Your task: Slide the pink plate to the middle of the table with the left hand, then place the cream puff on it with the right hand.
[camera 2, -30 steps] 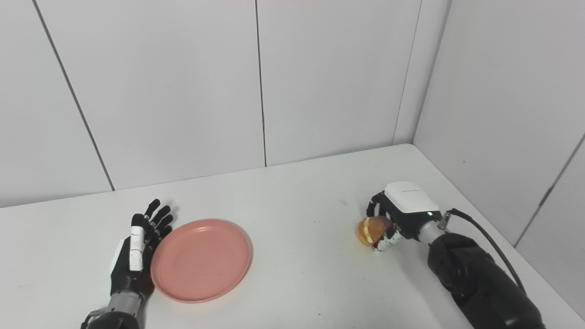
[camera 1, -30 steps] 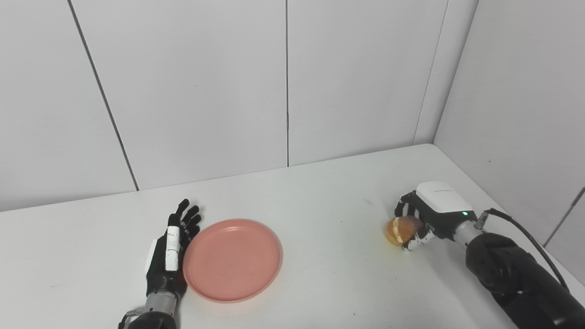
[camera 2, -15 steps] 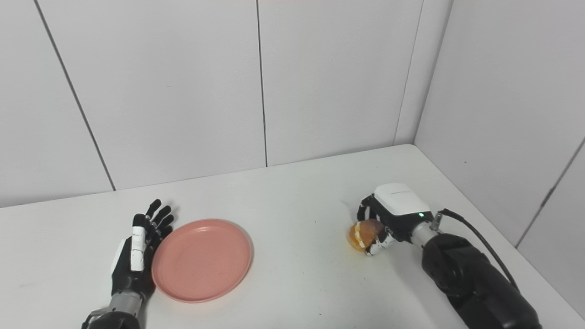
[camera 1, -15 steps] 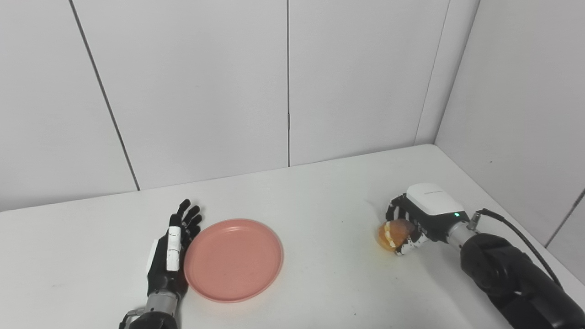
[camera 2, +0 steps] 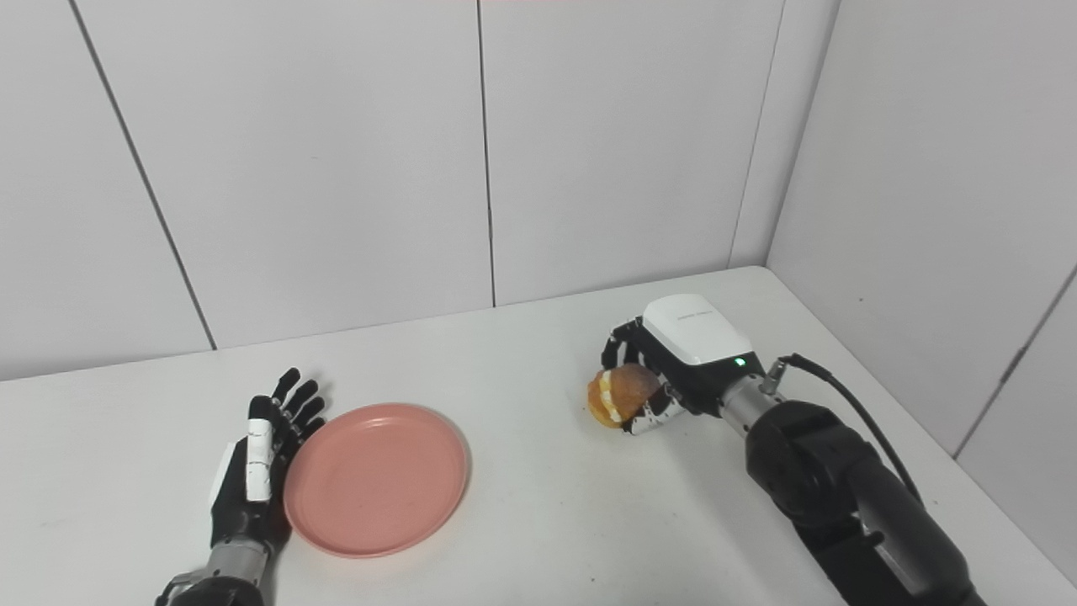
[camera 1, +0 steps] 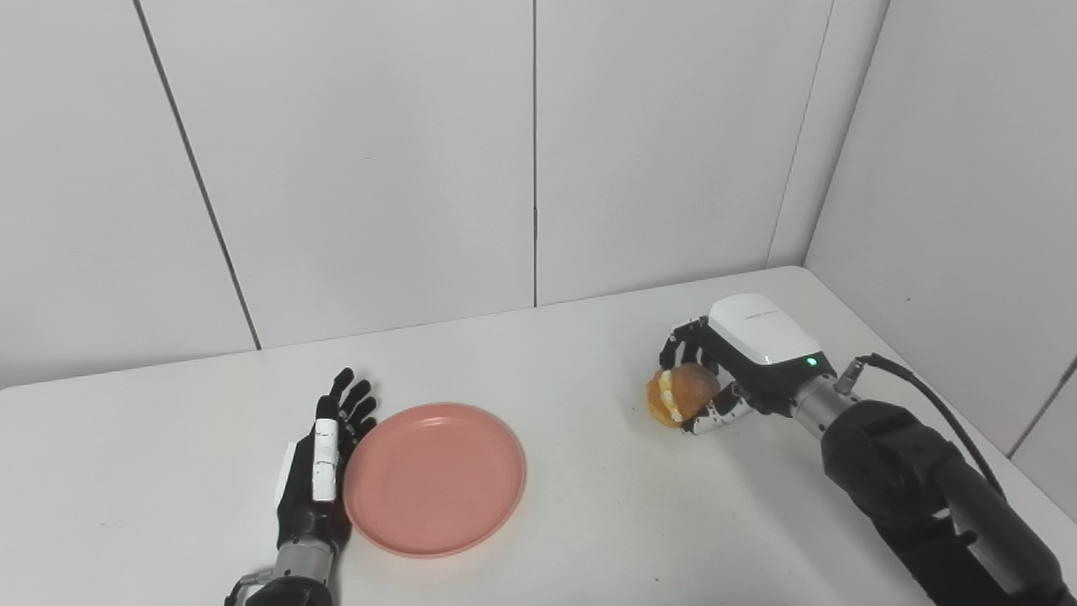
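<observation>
While gripped, round golden-brown cream puff (camera 1: 680,394): above the white surface (camera 1: 589,505), inside right hand (camera 1: 715,379).
Right hand: fingers clamped around the puff.
Round pink plastic plate (camera 1: 435,478): touching left hand (camera 1: 318,471).
Left hand: flat, fingers spread.

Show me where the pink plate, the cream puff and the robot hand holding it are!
pink plate (camera 1: 434,480), left eye view, bare middle.
cream puff (camera 1: 680,393), left eye view, browned top.
right robot hand (camera 2: 665,370), right eye view, middle.
</observation>
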You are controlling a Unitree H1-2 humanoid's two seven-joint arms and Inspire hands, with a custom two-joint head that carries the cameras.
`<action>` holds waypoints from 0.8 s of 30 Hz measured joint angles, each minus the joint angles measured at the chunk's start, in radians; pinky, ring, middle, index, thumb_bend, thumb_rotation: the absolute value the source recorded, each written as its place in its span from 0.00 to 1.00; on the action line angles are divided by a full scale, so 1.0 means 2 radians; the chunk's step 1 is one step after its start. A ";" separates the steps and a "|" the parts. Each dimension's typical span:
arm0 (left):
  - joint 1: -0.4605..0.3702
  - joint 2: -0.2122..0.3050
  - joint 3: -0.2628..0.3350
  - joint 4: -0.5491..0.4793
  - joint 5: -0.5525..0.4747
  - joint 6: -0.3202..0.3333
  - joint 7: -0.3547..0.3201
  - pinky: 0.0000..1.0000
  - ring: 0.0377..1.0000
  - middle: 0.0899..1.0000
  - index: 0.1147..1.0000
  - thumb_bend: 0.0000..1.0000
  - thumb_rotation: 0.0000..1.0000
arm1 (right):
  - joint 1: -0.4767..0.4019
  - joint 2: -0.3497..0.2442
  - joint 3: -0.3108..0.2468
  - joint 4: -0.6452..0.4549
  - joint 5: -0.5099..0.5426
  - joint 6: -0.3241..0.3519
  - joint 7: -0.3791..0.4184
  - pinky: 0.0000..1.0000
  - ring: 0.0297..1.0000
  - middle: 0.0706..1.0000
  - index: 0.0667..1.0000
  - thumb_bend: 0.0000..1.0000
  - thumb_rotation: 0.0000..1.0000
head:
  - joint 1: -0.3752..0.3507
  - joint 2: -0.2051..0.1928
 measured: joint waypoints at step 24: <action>0.006 -0.027 -0.010 -0.006 0.046 -0.002 0.041 0.85 0.87 0.87 0.87 0.82 0.99 | -0.073 0.103 0.019 -0.012 0.022 0.001 0.012 0.34 0.38 0.41 0.47 0.53 0.00 | 0.118 -0.001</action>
